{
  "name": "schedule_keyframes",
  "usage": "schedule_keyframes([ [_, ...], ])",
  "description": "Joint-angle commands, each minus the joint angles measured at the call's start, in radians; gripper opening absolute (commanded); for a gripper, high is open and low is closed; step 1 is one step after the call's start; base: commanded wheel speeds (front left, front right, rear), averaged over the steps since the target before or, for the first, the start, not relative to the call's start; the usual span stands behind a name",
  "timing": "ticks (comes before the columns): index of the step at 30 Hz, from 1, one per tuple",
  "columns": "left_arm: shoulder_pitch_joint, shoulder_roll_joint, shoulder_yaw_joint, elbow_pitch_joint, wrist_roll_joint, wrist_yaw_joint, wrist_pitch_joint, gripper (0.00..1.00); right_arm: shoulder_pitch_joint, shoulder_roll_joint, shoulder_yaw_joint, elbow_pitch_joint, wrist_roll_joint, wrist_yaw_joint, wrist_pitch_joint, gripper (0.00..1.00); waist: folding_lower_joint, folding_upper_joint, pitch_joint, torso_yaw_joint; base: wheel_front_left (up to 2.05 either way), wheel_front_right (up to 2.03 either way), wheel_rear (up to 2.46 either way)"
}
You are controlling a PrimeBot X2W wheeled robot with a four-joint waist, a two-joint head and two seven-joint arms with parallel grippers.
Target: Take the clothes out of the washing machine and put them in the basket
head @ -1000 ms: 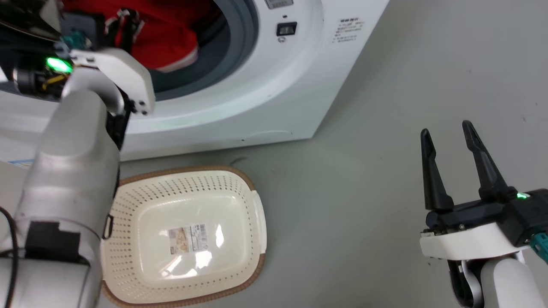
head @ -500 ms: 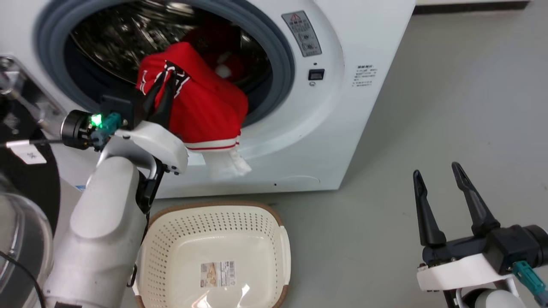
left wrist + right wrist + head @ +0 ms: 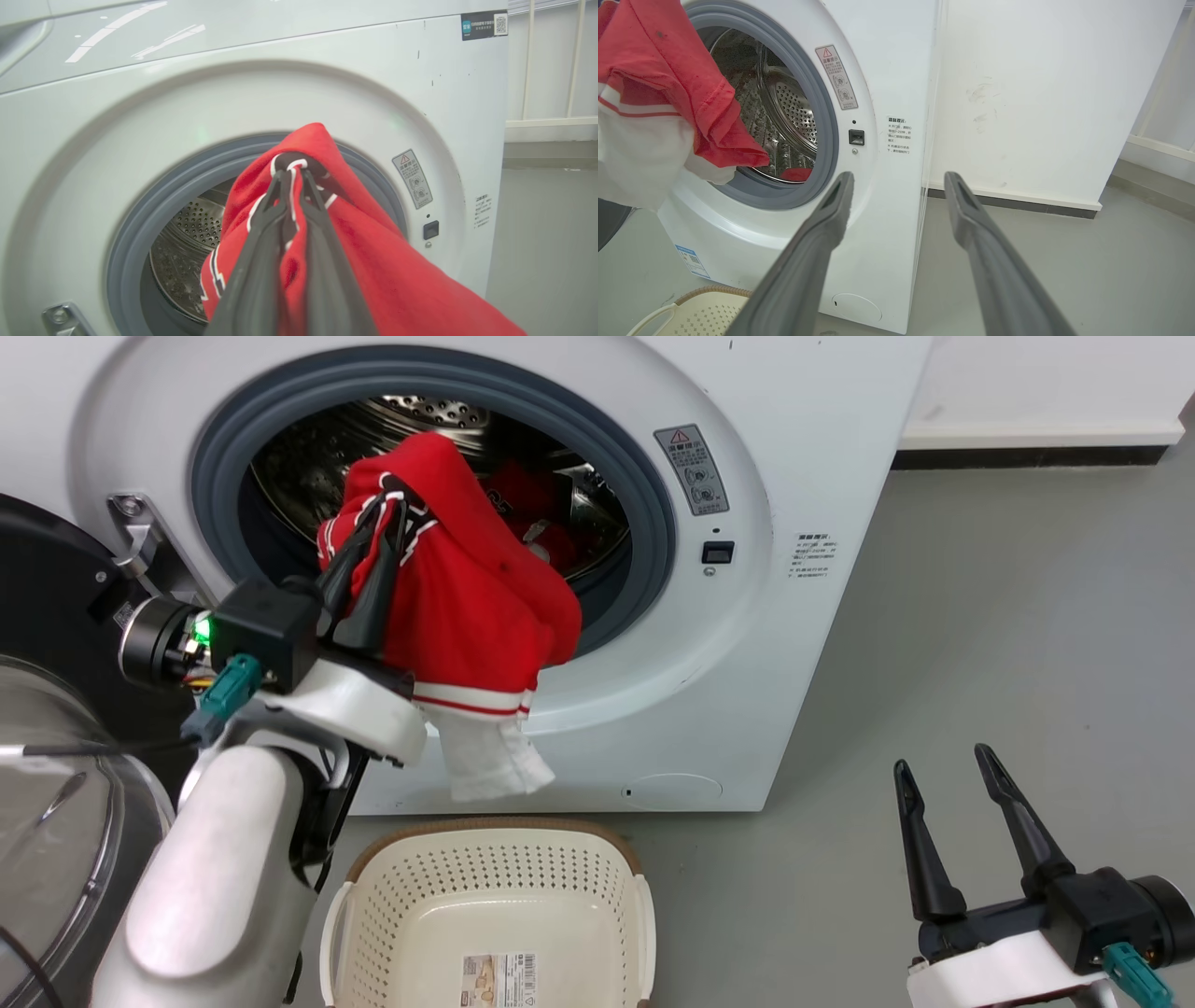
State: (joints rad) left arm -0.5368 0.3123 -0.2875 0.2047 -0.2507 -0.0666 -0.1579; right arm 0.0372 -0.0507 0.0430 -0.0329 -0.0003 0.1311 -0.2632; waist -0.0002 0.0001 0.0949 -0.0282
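A red jersey [image 3: 476,607] with white striped trim hangs in front of the washing machine [image 3: 794,448] porthole, pinched near its top by my left gripper [image 3: 378,523], which is shut on it. The same grip on the jersey [image 3: 373,261] fills the left wrist view, fingertips of the left gripper [image 3: 292,175] closed on the cloth. More red clothes [image 3: 523,509] lie inside the steel drum. The cream basket [image 3: 373,915] stands on the floor below the hanging jersey. My right gripper [image 3: 943,765] is open and holds nothing, low at the right, far from the washer.
The washer's open glass door [image 3: 56,821] stands at the far left beside my left arm. Grey floor [image 3: 980,616] stretches to the right of the washer, up to a white wall with a dark skirting [image 3: 1027,455].
The head camera has tilted up, so more of the washer's porthole has come into view. My left gripper has drawn the red jersey out of the drum, and it now hangs above the basket. The right gripper stays open.
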Motion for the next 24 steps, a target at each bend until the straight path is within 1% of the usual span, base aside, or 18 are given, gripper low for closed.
schedule_keyframes([
  [1,0.031,0.012,0.002,-0.052,-0.003,0.011,0.017,0.0,0.014,0.001,-0.001,0.004,-0.004,-0.001,-0.002,1.0,0.0002,-0.0001,-0.012,0.004,0.0,0.0,0.0],
  [8,0.158,0.057,0.011,-0.257,-0.005,0.047,0.088,0.0,0.03,0.001,0.0,0.004,0.0,-0.001,-0.002,1.0,0.0002,-0.0001,-0.028,0.004,0.0,0.0,0.0],
  [13,0.234,0.078,0.01,-0.353,-0.006,0.067,0.122,0.0,0.028,0.001,-0.006,0.005,0.004,-0.001,-0.002,1.0,0.0002,-0.0001,-0.023,0.01,0.0,0.0,0.0],
  [18,0.291,0.08,0.0,-0.384,-0.018,0.072,0.139,0.0,0.017,0.001,-0.006,0.001,0.003,-0.001,-0.002,1.0,0.0002,-0.0001,-0.005,0.016,0.0,0.0,0.0],
  [24,0.35,0.065,-0.032,-0.351,-0.03,0.073,0.13,0.0,-0.009,0.001,-0.014,-0.005,0.004,-0.001,-0.002,1.0,0.0002,-0.0001,0.045,0.014,0.0,0.0,0.0],
])
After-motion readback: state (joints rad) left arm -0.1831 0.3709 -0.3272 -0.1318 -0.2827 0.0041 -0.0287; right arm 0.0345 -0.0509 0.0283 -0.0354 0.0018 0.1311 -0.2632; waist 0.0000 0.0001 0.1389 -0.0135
